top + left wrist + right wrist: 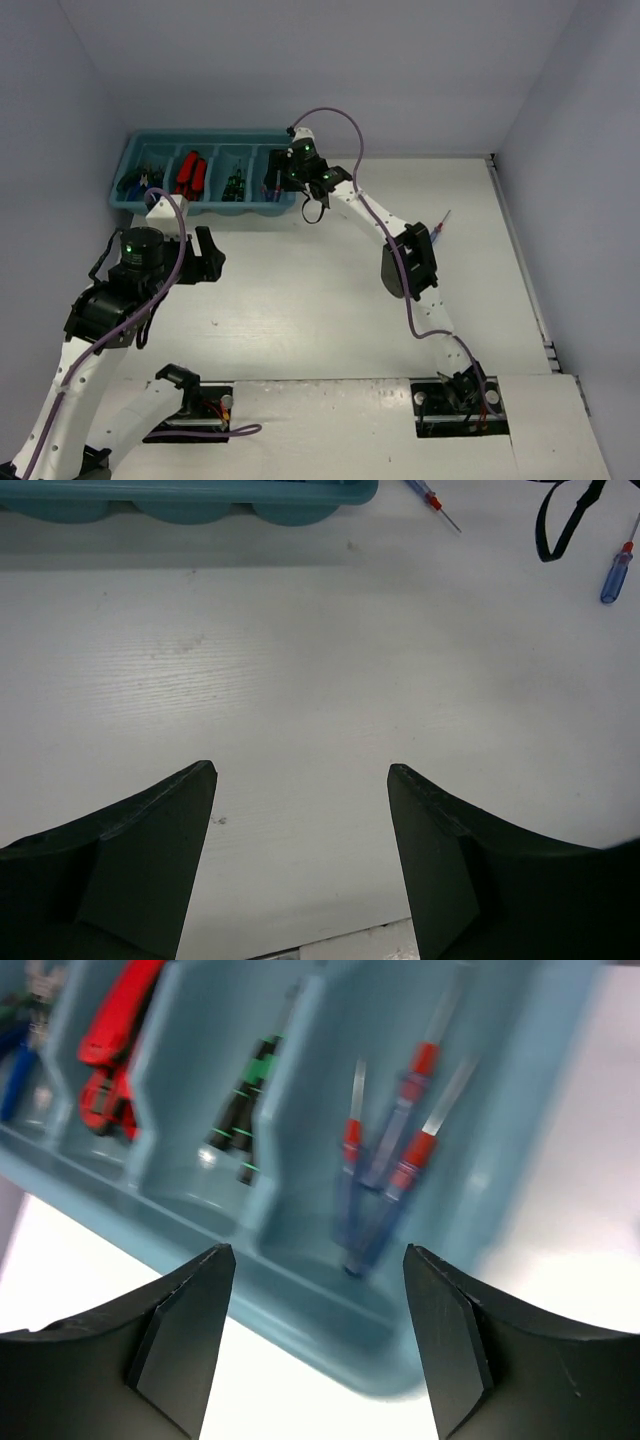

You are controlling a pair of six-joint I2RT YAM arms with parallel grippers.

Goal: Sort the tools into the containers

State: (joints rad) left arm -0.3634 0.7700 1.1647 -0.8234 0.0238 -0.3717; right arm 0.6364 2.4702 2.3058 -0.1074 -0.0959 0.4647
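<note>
top external view: the teal tray is sitting at the far left of the white counter; its compartments are holding, from the left, blue-handled pliers, red utility knives and green-handled screwdrivers; the right claw is hovering over the rightmost compartment, covering its contents; the left claw is hanging over the counter near the tray's front wall; a loose screwdriver is lying on the counter just beside the right arm's elbow;

left wrist view: the left claw is standing wide apart, gripping nothing; the tray's front wall is showing along the top edge; a red-collared screwdriver and a blue-handled screwdriver are lying on the counter at the upper right, outside the tray;

right wrist view: the right claw is spreading wide and empty above the rightmost compartment, where three translucent blue screwdrivers with red collars are lying together; the other kinds are lying in their own compartments to the left.
</note>
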